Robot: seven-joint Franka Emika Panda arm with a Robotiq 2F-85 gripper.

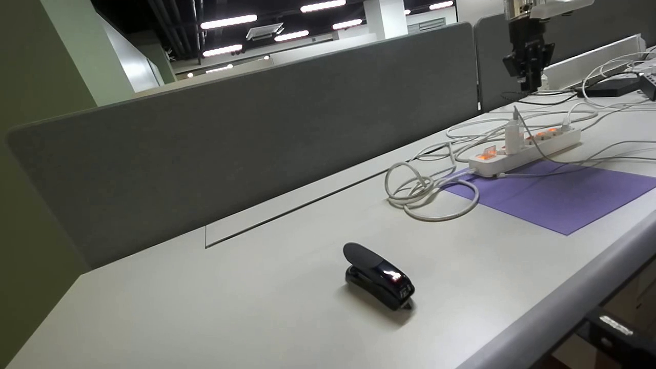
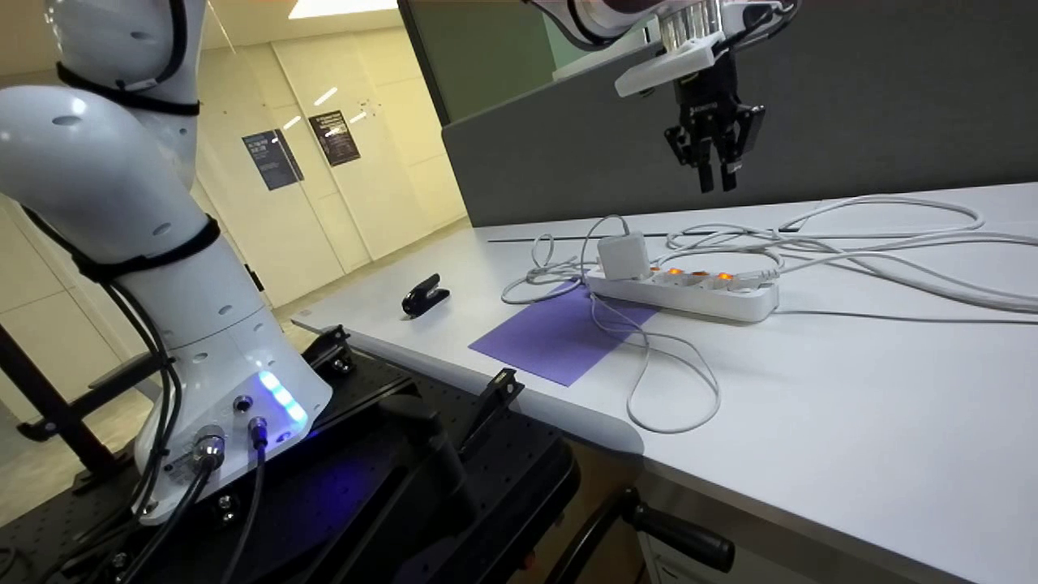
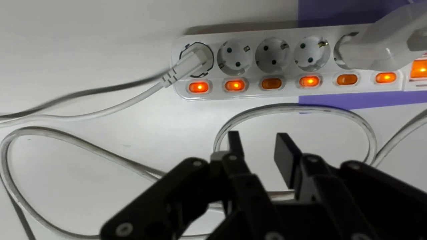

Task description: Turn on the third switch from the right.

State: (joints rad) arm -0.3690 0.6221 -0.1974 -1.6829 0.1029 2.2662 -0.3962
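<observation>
A white power strip [image 3: 252, 75] lies across the top of the wrist view; it also shows in both exterior views [image 1: 512, 162] [image 2: 697, 302]. Its orange switches stand in a row below the sockets. In the wrist view, two small switches are unlit: the third from the left [image 3: 271, 83] and one farther right [image 3: 347, 79]. The other small switches, such as the one between them [image 3: 309, 81], glow, as does the large switch [image 3: 419, 69] at the right edge. My gripper [image 3: 256, 140] is open and empty. In both exterior views it [image 2: 718, 180] hangs above the table, apart from the strip [image 1: 530, 86].
A white adapter [image 3: 373, 50] and a white plug [image 3: 188, 65] sit in the strip's outer sockets. Loose white cables [image 2: 892, 239] lie around it. A purple sheet [image 1: 569, 197] lies under part of the strip. A black stapler [image 1: 379, 277] and a grey divider [image 1: 307, 128] are farther off.
</observation>
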